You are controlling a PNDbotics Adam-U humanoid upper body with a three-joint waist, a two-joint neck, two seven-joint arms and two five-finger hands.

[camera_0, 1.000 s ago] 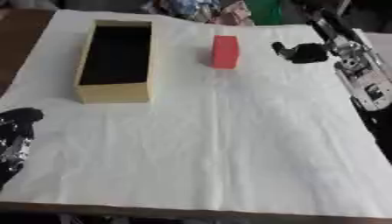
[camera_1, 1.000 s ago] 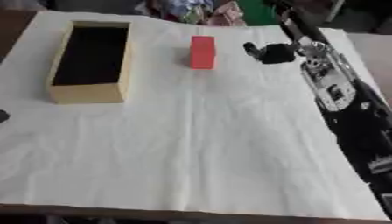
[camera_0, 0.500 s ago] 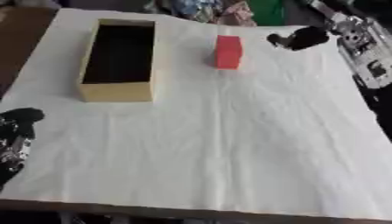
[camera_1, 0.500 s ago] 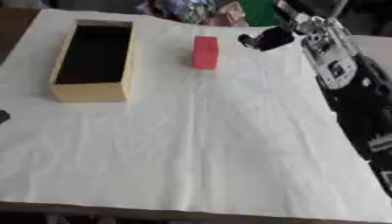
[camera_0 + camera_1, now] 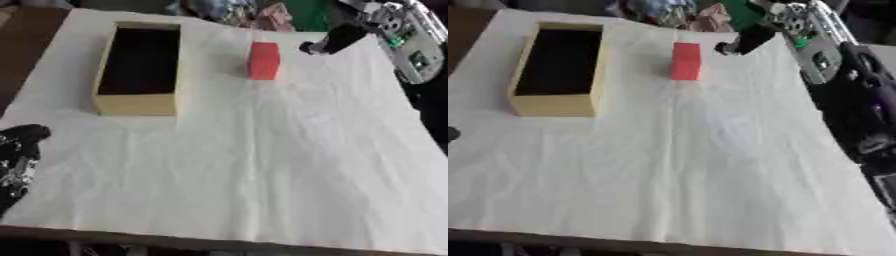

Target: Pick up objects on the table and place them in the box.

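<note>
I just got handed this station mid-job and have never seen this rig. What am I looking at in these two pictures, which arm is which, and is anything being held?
Both pictures come from one stereo camera in the robot's head, looking down at the table, so they show nearly the same scene. The black and silver arm entering from the upper right is the robot's right arm; its right hand hangs just right of the red block without touching it, and I cannot tell how its fingers are set. The dark shape at the lower left edge of the left eye view is the left hand, idle and holding nothing. On the white cloth stands an open tan box with a dark inside, in which I see no object. The red block stands on the cloth to its right. Coloured clutter lies beyond the far edge.
</note>
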